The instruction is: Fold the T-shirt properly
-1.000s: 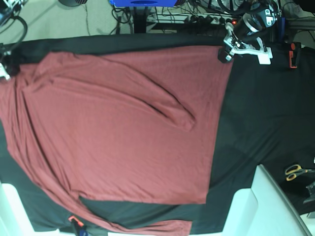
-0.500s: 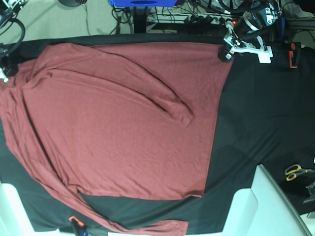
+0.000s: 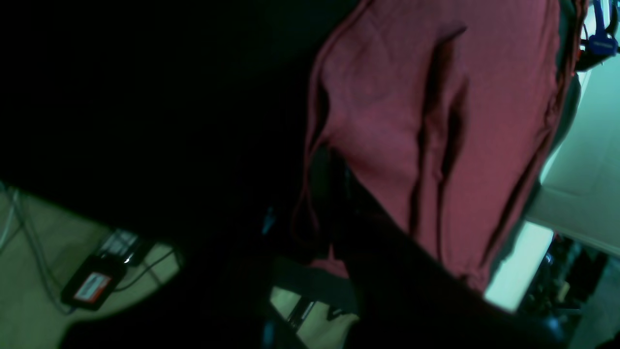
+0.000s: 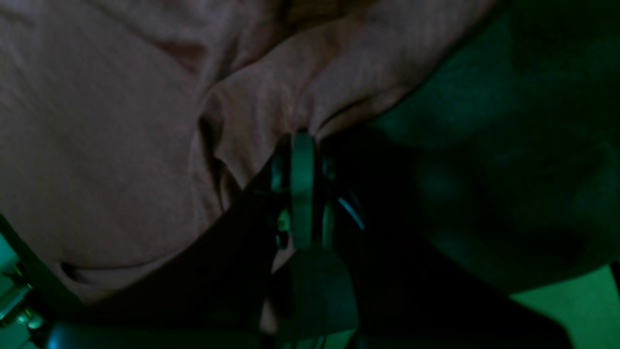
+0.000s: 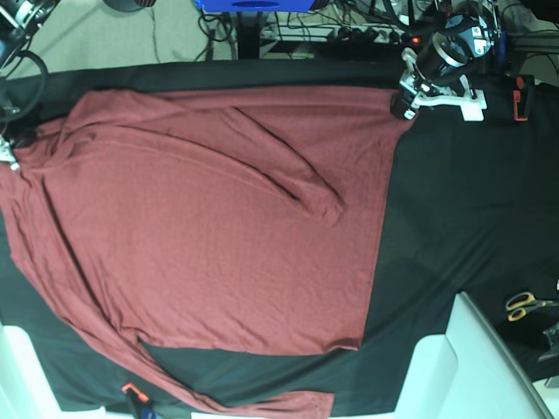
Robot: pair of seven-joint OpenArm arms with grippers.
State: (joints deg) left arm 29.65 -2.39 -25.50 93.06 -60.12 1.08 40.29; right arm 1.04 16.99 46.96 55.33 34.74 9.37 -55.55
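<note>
The brick-red T-shirt (image 5: pixel 201 227) lies spread out on the black table cloth (image 5: pixel 454 201), with one long sleeve folded diagonally across its chest. At the far right corner of the shirt my left gripper (image 5: pixel 400 106) is shut on the hem. In the left wrist view the cloth (image 3: pixel 387 97) rises from the dark jaws of that gripper (image 3: pixel 319 203). At the left edge my right gripper (image 5: pixel 9 153) is shut on the shoulder area. In the right wrist view its fingertips (image 4: pixel 302 140) pinch a bunched fold of the shirt (image 4: pixel 121 121).
Yellow-handled scissors (image 5: pixel 524 305) lie at the right edge. A white block (image 5: pixel 472 367) stands at the near right and another (image 5: pixel 17 375) at the near left. A small orange and blue tool (image 5: pixel 135 397) lies by the lower sleeve. Cables (image 5: pixel 349 30) lie beyond the far edge.
The shirt has slid a little toward the far edge and its left shoulder part has bunched up more. Both grippers stayed shut on the cloth.
</note>
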